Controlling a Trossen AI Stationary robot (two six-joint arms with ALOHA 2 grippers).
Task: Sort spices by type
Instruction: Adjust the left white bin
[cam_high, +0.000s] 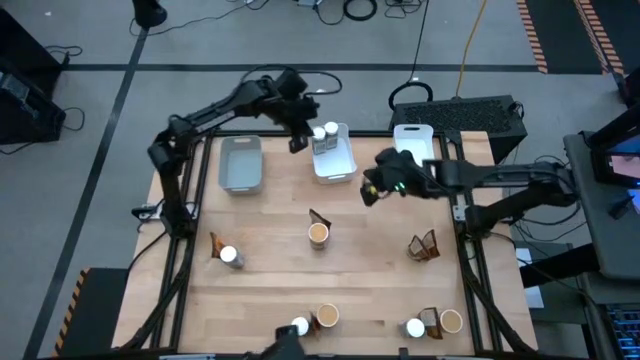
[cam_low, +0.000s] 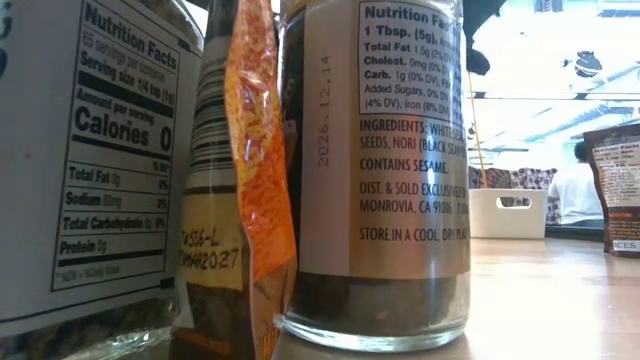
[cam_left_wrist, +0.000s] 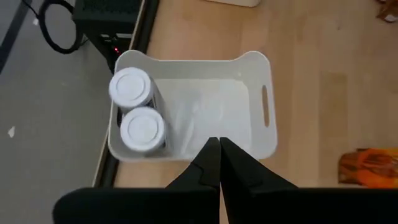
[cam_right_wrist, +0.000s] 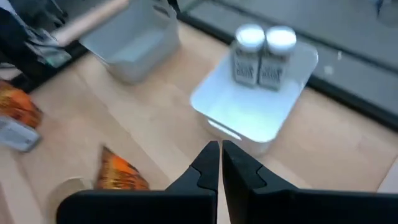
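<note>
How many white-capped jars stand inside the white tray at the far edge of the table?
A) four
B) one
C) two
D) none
C: the left wrist view shows two white-capped jars standing side by side at one end of the white tray, the rest of which is bare.

In the low view, a clear spice jar (cam_low: 375, 170) reads "Nutrition Facts", "1 Tbsp. (5g)", "2026.12.14", "CONTAINS SESAME", "MONROVIA, CA" and "STORE IN A COOL, DRY PLACE". The white-labelled jar (cam_low: 90, 160) at left shows "Nutrition Facts", "Calories 0", "Sodium", "Protein 0g".
</note>
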